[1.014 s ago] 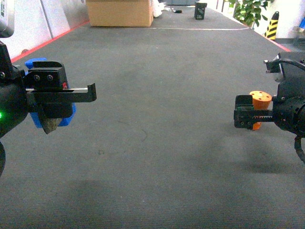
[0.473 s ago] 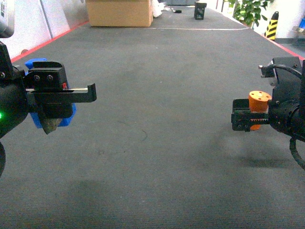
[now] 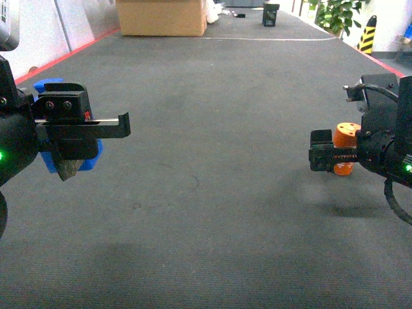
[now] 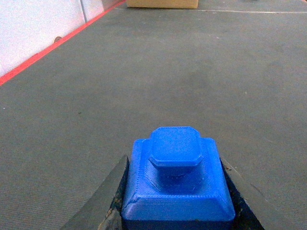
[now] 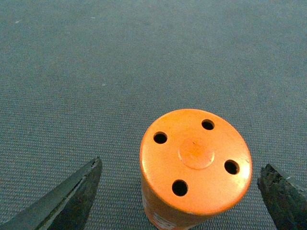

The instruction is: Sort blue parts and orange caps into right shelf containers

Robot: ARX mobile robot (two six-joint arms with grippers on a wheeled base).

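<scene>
Right gripper (image 3: 322, 159) with orange cap (image 3: 344, 137) has edged leftward.

My left gripper (image 3: 80, 151) sits far left with the part (image 4: 177, 184) between its jaws. My right gripper (image 3: 325, 158) sits far right, the cap (image 5: 195, 165) between its jaws. A box (image 3: 162, 17) stands far ahead on the floor (image 3: 212, 193).
</scene>
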